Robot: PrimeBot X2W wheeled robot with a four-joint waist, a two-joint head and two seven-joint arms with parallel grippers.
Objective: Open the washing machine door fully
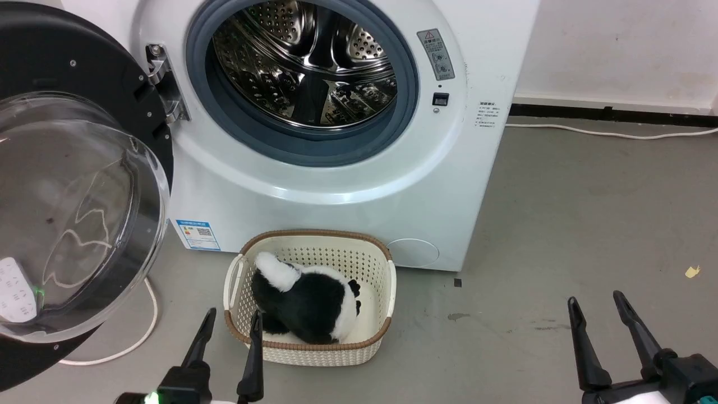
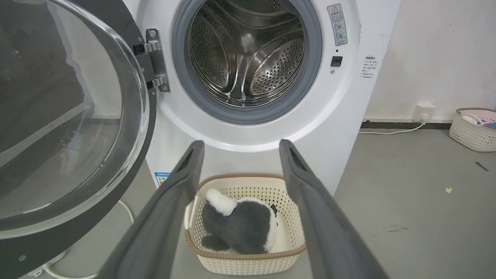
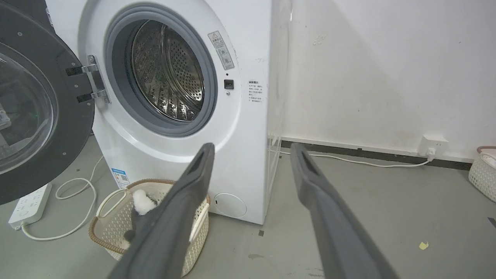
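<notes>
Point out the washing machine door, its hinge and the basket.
washing machine door (image 1: 84, 67), head view, black rim.
hinge (image 2: 159, 62), left wrist view, metal plate.
basket (image 1: 314, 356), head view, front wall.

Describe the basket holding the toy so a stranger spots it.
Find the white washing machine. On the floor before it sits a cream brown-rimmed basket. Unlike the basket by the wall, it holds a black and white plush toy.
</notes>
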